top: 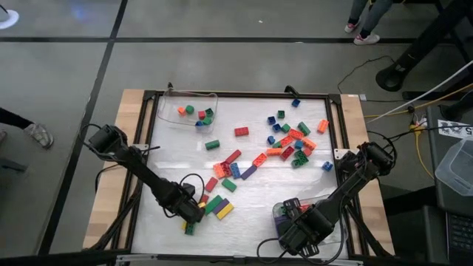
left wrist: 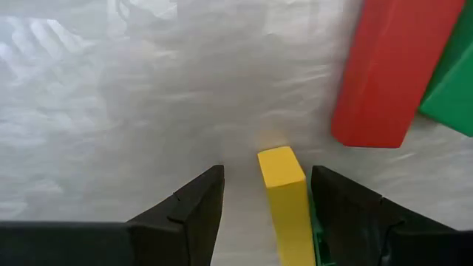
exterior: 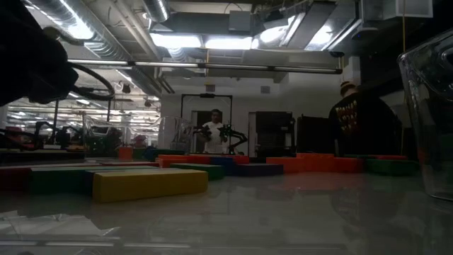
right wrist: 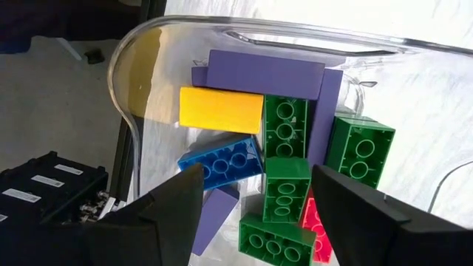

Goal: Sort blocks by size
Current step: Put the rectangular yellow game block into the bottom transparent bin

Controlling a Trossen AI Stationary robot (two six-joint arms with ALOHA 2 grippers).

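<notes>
The blocks (top: 290, 140) lie mostly loose in the middle of the white tabletop (top: 259, 193). Some small ones sit in a clear tray (top: 188, 108) at the far left. Long ones fill another tray (right wrist: 148, 66) at the near right. The left hand (top: 194, 216) is open around a yellow block (left wrist: 284, 192), so it looks ready to pick it up. Next it must close and lift. The right hand (right wrist: 255, 196) hangs open over the long blocks. The tabletop is shiny. The room behind is dim, with people standing.
</notes>
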